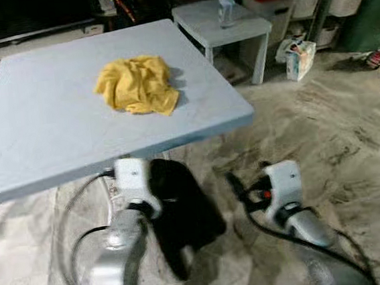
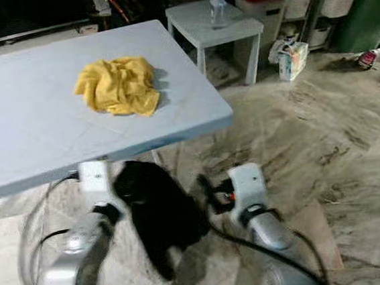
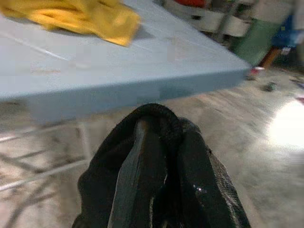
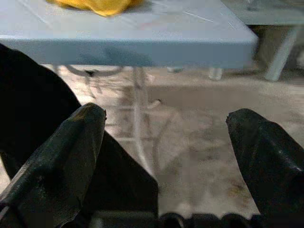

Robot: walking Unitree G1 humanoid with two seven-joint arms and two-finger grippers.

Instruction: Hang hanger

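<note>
My left gripper (image 1: 159, 186) hangs just below the front edge of the light blue table (image 1: 54, 128). It is shut on a black cloth (image 1: 182, 214) that drapes down toward the floor. In the left wrist view both fingers show in front of the black cloth (image 3: 161, 166). A crumpled yellow cloth (image 1: 138, 84) lies on the table top, further back. My right gripper (image 4: 164, 156) is low, to the right of the black cloth, and open with nothing between its fingers (image 4: 61, 161). I see no hanger.
A small white side table (image 1: 223, 28) with a clear bottle (image 1: 226, 10) stands behind the table's right corner. A carton (image 1: 300, 58) sits on the marbled floor beside it. Shelves with bins and a green drum (image 1: 366, 18) line the back right.
</note>
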